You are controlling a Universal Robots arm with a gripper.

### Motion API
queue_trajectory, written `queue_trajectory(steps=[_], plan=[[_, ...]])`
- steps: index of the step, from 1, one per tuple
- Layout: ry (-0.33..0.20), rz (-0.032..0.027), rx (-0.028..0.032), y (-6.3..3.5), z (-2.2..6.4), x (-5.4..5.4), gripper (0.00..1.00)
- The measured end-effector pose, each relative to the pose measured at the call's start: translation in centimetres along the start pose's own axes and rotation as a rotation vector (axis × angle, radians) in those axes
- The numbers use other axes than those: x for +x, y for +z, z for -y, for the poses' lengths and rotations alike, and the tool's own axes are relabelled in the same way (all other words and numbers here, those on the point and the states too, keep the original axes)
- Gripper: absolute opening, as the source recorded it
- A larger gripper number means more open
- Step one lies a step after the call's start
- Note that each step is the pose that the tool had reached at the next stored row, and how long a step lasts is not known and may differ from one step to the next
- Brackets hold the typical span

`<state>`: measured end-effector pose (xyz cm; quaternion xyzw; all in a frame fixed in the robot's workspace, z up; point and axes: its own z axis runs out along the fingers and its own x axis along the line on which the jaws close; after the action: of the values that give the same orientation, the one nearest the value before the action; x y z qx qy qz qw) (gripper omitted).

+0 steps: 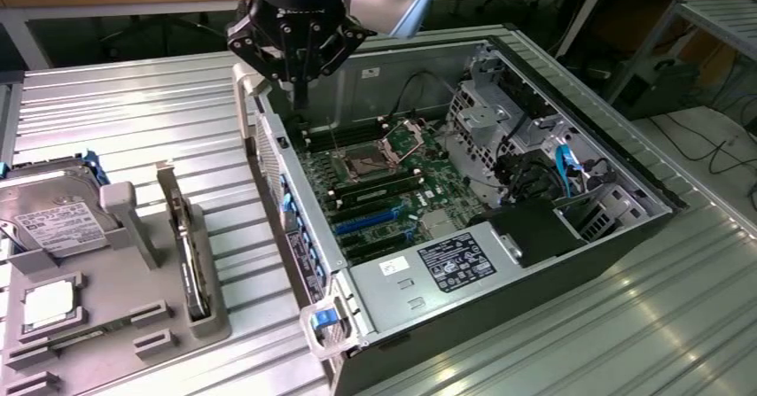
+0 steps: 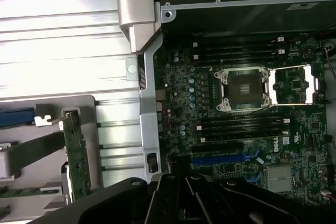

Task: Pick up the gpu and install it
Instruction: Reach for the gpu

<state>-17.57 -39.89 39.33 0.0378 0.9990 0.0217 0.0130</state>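
Gripper [image 1: 300, 86] hangs over the open computer case [image 1: 568, 86], near its rear corner, fingers pinched together and empty. Gpu [image 1: 190, 254] stands on edge in the grey holder [image 1: 124, 223], exterior view's left. Likely light, stiff, fragile (bare circuitry); best taken by the top edge, mid-length.

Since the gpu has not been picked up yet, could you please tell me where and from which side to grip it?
Probably best by its free upper edge, coming straight down from above: the gpu stands on edge in the grey holder, with its lower part seated in the slot.
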Motion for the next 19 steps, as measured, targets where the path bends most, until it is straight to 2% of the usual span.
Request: queue_trajectory(steps=[19], plan=[[0.000, 0.0000, 0.0000, -0.07, 0.20, 2.6, 0.11]])
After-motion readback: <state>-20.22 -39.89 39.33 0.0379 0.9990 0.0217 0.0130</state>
